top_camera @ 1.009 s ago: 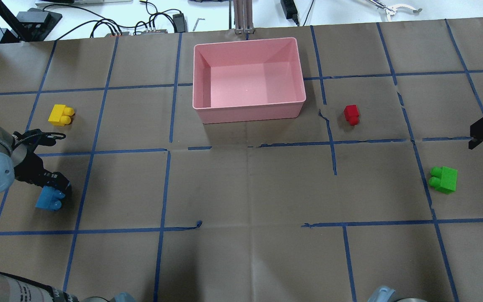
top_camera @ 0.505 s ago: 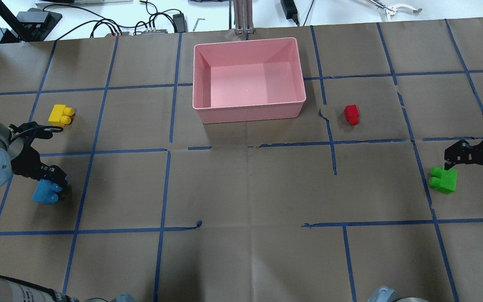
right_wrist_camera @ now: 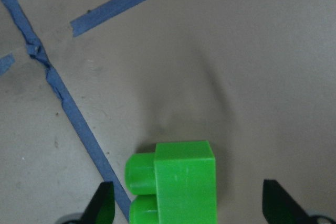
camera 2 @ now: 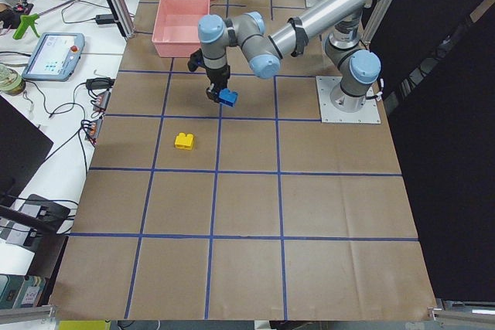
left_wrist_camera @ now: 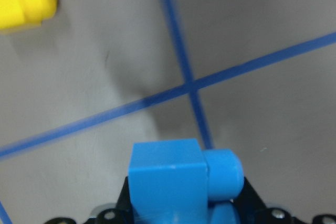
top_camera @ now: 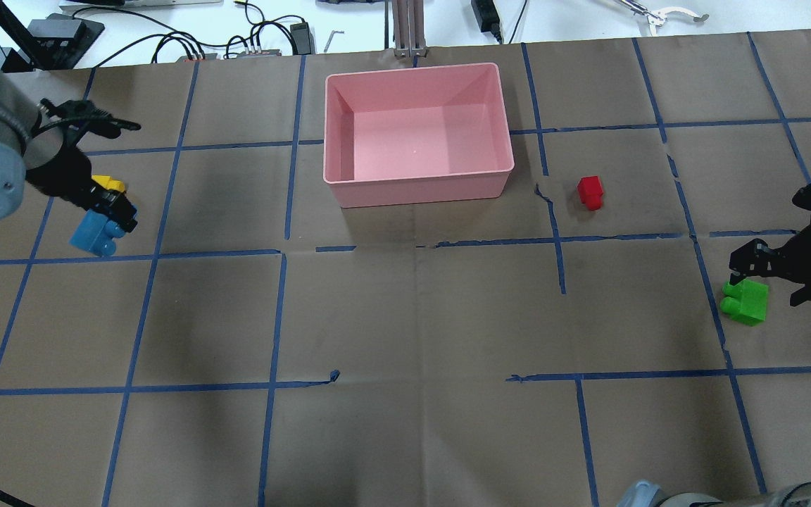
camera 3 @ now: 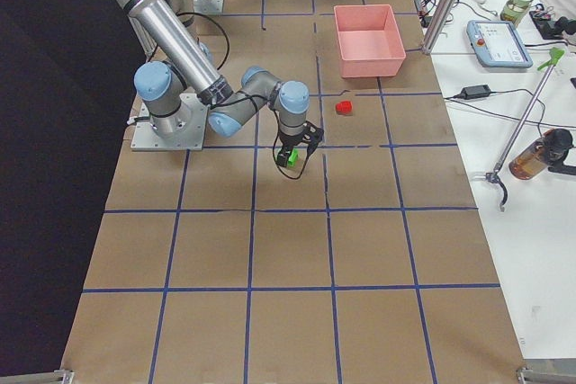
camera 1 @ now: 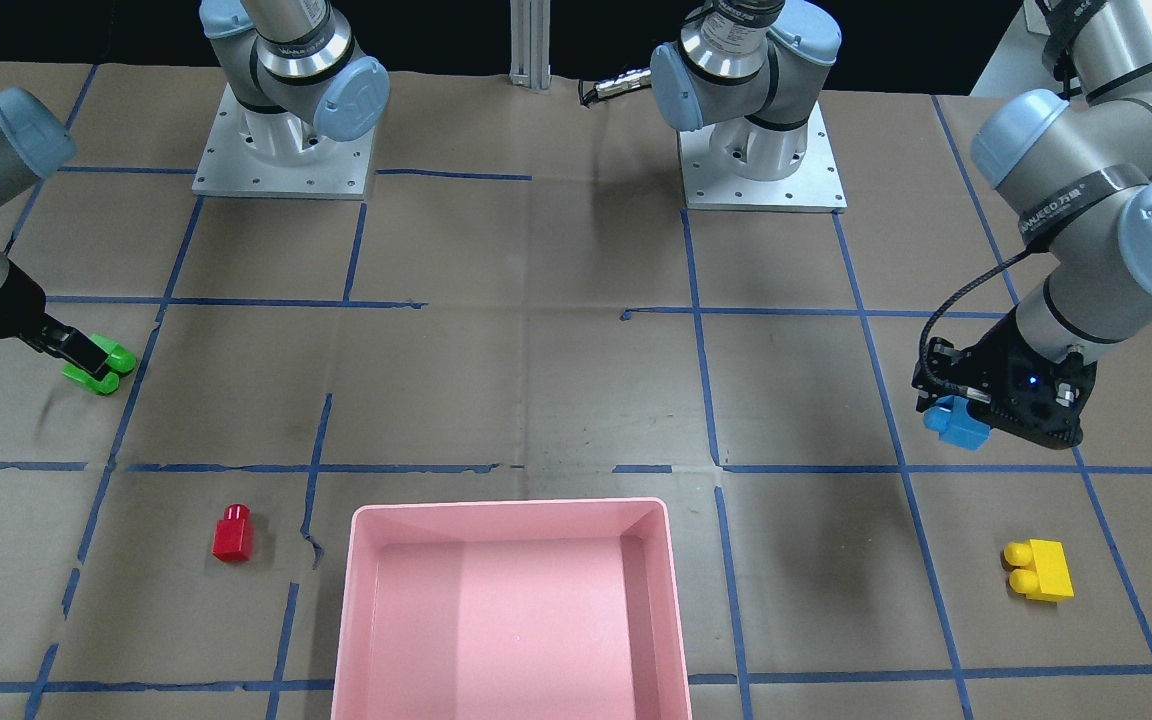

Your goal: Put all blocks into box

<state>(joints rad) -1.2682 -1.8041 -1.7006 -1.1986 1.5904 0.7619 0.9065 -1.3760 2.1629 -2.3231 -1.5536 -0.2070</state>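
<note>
My left gripper (top_camera: 113,211) is shut on the blue block (top_camera: 96,236) and holds it above the table; it fills the lower middle of the left wrist view (left_wrist_camera: 173,182). The yellow block (camera 1: 1038,570) lies on the table close by, partly hidden under the gripper in the overhead view. My right gripper (top_camera: 771,282) is open, its fingertips (right_wrist_camera: 102,203) on either side of the green block (right_wrist_camera: 176,184), which rests on the table (top_camera: 747,301). The red block (top_camera: 591,190) lies right of the pink box (top_camera: 416,189), which holds nothing.
Brown paper with a blue tape grid covers the table. Cables and gear (top_camera: 250,42) lie past its far edge. Both arm bases (camera 1: 281,150) stand on the robot's side. A metal post (top_camera: 409,28) stands behind the box.
My left gripper has lifted the blue block and carried it away from the robot, up to the yellow block. My right gripper has come in from the right and settled around the green block.
</note>
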